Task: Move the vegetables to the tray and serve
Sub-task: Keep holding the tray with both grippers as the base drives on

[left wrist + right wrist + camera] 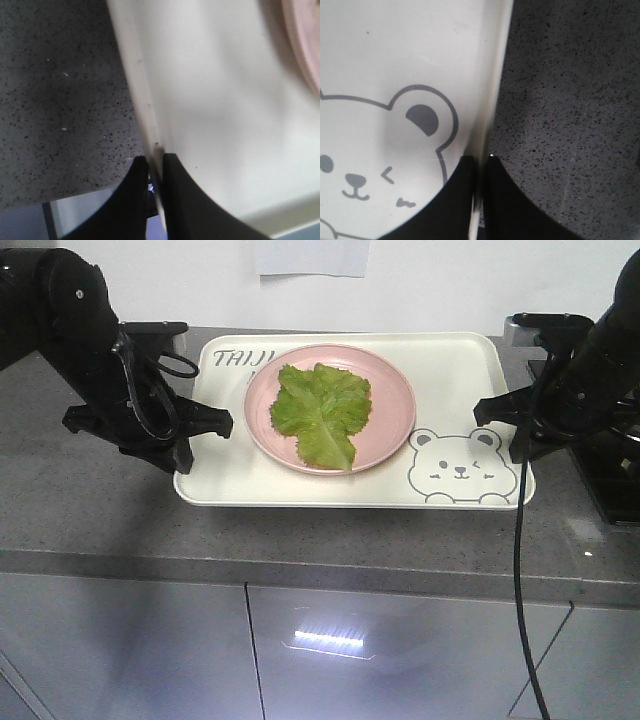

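Exterior front-facing view: one crinkled green lettuce leaf (322, 412) lies flat in the middle of a round pink plate (385, 435). The plate sits on the cream tray (455, 370), toward its back, with the grey bear face (460, 468) at the tray's front right corner. The left end effector (203, 428) is pinched narrowly on the tray's left rim, and the left wrist camera shows the rim caught between its fingers (137, 180). The right end effector (512, 425) grips the right rim the same way, beside the bear's ear. The tray is held up above the speckled grey table (100, 500).
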Controlling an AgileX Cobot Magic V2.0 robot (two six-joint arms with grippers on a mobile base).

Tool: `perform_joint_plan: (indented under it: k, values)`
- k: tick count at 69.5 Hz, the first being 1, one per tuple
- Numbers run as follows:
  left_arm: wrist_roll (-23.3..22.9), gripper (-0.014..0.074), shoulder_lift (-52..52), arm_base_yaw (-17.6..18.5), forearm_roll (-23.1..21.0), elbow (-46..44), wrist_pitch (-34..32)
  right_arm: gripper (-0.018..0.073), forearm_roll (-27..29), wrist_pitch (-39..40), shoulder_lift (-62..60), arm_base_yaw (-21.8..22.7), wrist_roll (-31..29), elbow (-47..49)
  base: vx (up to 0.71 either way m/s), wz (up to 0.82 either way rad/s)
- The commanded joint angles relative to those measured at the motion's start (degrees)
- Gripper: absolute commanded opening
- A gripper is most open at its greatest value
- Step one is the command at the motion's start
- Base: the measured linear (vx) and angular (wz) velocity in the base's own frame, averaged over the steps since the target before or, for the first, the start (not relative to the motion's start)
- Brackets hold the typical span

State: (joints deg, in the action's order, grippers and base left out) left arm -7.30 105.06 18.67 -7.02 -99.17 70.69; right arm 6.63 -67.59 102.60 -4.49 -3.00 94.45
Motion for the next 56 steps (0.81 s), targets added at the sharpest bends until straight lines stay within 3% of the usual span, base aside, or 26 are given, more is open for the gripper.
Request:
perform_joint_plan:
  k: [1, 56]
  values:
    - [1.48, -0.0006, -3.58, 0.94, -5.17, -2.04, -3.13, -0.0007, 4.24, 3.27, -3.20, -0.62, -1.75, 1.69, 0.05, -0.05]
    - [1.48, -0.0006, -3.58, 0.94, -5.17, -2.04, -3.13, -0.0007, 4.24, 3.27, -3.20, -0.62, -1.75, 1.69, 0.05, -0.04]
